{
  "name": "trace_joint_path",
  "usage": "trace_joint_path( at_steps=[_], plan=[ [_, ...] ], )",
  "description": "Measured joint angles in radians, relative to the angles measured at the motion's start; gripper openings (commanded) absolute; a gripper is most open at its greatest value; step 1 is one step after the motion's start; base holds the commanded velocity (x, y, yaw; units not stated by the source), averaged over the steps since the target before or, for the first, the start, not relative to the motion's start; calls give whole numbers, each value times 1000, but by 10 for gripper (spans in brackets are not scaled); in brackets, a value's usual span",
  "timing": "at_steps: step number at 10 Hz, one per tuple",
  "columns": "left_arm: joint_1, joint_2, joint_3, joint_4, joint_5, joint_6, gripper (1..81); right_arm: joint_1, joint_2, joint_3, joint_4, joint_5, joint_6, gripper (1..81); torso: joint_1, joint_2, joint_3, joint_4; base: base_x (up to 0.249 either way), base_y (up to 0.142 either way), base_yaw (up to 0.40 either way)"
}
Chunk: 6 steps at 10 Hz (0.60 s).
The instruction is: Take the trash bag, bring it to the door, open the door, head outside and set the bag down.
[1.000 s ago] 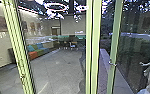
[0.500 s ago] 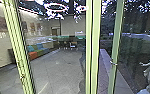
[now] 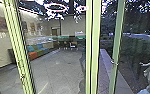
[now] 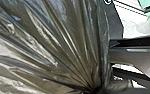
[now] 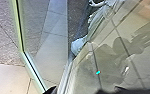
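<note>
We're likely working the door (image 3: 117,37), right of centre in head view; next move's needing trash bag (image 4: 66,45) clearance. Either gripper: we're not managing to tell its state.

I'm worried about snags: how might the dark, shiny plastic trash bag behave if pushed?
The bag is probably floppy: its film creases into many folds. Its glossy surface looks slippery. It may twist about the gathered neck where the folds meet.
</note>
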<state>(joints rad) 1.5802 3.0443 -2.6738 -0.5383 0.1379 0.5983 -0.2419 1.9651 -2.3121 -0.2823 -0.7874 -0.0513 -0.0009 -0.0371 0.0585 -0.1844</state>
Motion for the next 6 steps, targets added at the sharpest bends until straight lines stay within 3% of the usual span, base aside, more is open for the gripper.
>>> trace_joint_path(
  at_steps=[3,6],
  plan=[
    [0,0,0,0,0,0,10,-84,62,-120,151,-47,0,811,1,0,0,0,0,0,0],
    [0,0,0,0,0,0,10,-288,129,-95,273,-70,-8,811,1,0,0,0,0,0,0]
  ],
)
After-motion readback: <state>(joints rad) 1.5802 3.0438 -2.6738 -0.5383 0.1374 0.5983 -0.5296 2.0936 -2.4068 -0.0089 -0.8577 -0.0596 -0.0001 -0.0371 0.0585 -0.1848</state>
